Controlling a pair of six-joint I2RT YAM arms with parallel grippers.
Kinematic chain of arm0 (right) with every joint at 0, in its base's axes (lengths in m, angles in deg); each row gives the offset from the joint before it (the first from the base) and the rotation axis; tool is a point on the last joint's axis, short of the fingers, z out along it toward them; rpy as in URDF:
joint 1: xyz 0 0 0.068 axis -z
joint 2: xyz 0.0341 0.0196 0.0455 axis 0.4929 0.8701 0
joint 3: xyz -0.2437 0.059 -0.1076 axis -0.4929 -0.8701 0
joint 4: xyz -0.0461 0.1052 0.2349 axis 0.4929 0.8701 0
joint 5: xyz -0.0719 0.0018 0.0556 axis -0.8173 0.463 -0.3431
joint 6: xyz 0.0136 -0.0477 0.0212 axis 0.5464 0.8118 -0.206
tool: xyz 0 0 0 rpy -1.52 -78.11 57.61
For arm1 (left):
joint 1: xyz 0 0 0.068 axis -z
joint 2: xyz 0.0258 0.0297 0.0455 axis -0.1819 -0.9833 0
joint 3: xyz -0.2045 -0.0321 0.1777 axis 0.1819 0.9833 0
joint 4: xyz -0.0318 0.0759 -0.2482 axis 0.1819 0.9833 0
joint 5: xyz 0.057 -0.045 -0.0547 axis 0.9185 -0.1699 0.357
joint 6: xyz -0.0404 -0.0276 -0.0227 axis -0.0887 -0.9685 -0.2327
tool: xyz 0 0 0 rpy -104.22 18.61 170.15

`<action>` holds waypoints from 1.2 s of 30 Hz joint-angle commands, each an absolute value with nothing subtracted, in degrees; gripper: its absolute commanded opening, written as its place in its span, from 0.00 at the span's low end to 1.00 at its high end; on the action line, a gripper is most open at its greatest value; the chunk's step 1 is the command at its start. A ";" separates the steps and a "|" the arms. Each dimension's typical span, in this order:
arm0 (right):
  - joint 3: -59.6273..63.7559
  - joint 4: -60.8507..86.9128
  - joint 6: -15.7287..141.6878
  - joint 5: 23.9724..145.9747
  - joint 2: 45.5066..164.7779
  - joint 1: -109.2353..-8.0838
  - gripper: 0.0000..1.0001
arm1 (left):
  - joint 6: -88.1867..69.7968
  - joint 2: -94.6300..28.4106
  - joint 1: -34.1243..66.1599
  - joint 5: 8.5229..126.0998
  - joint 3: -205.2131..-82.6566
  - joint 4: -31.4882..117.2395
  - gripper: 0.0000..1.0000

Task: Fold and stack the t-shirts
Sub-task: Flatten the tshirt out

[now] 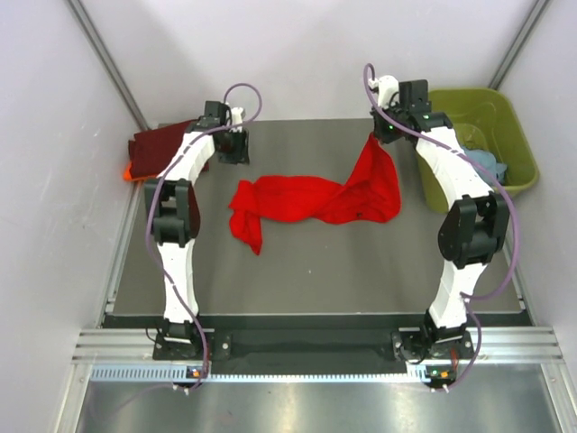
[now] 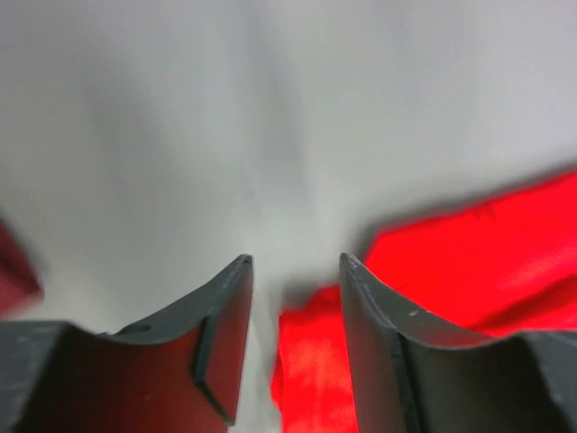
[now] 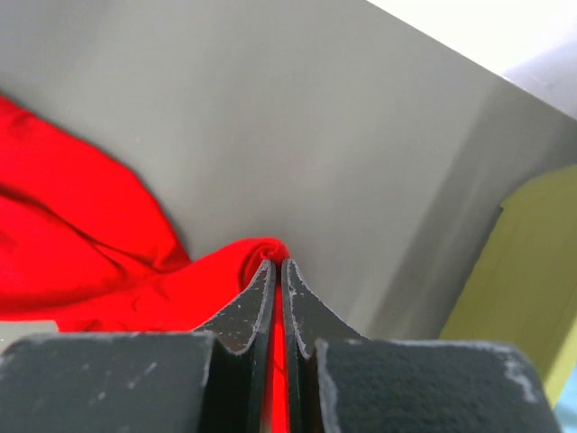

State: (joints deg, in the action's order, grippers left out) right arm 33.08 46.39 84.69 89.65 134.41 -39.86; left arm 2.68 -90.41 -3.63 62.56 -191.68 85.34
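Red t-shirt (image 1: 311,200) pinched by right gripper (image 3: 277,264); left gripper (image 2: 296,262) gapes, empty.

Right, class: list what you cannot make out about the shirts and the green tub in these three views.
1. Top view: the left arm covers part of the maroon shirt; the orange cloth beneath barely shows.
2. Top view: the right arm hides part of the tub; only some light blue cloth inside shows.
3. Right wrist view: the right pincer hides how much red t-shirt it grips.
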 commanded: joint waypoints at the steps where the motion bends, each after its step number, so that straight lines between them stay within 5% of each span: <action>1: 36.47 43.99 84.21 90.69 133.66 -40.96 0.00 | -1.83 -77.44 -4.85 61.34 -183.33 91.57 0.50; 6: 34.80 43.64 84.47 90.17 132.70 -41.75 0.00 | -5.52 -65.03 -8.45 60.46 -168.46 91.81 0.51; 17: 33.04 44.34 85.53 88.94 130.15 -42.63 0.00 | -17.47 -63.70 -15.83 47.63 -157.55 89.90 0.43; 36: 30.49 44.43 87.46 86.03 127.95 -42.63 0.00 | -21.52 -75.03 -18.30 39.45 -159.57 85.06 0.41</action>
